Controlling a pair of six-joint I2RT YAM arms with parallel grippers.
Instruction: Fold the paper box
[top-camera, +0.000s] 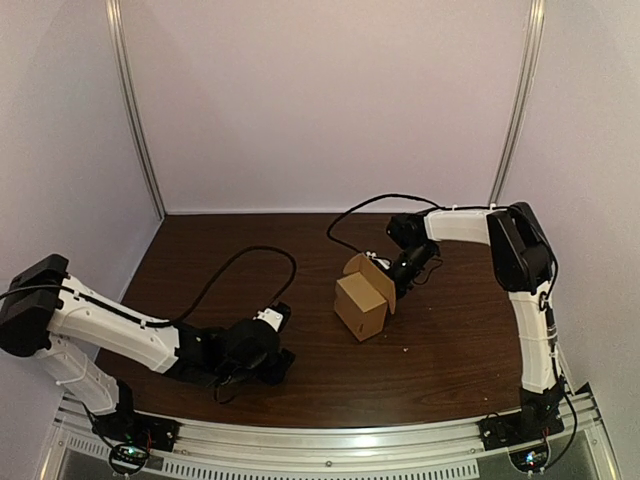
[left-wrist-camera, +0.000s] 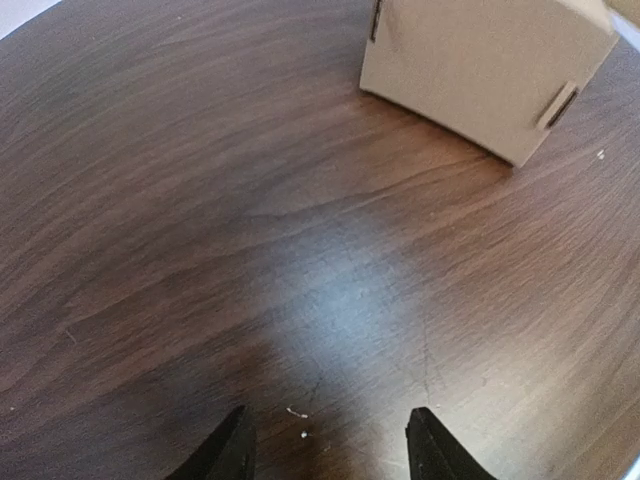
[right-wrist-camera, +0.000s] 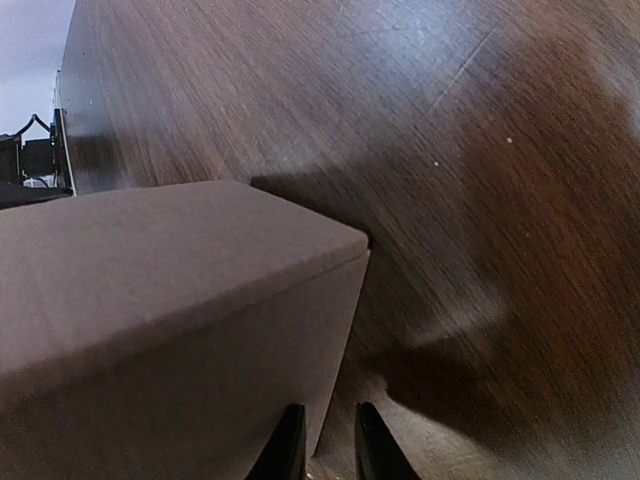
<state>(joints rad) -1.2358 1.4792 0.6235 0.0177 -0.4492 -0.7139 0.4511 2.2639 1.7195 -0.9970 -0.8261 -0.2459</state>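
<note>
Paper box (top-camera: 360, 302) upright, top flap open

Dark wood counter (top-camera: 450, 370), one box (top-camera: 362, 300) on it.
You'll see the box standing right of centre, its lid flap up. A black cable (top-camera: 240, 262) loops over the wood to its left, and a few pale specks (left-wrist-camera: 296, 411) lie scattered on the near side.
</note>
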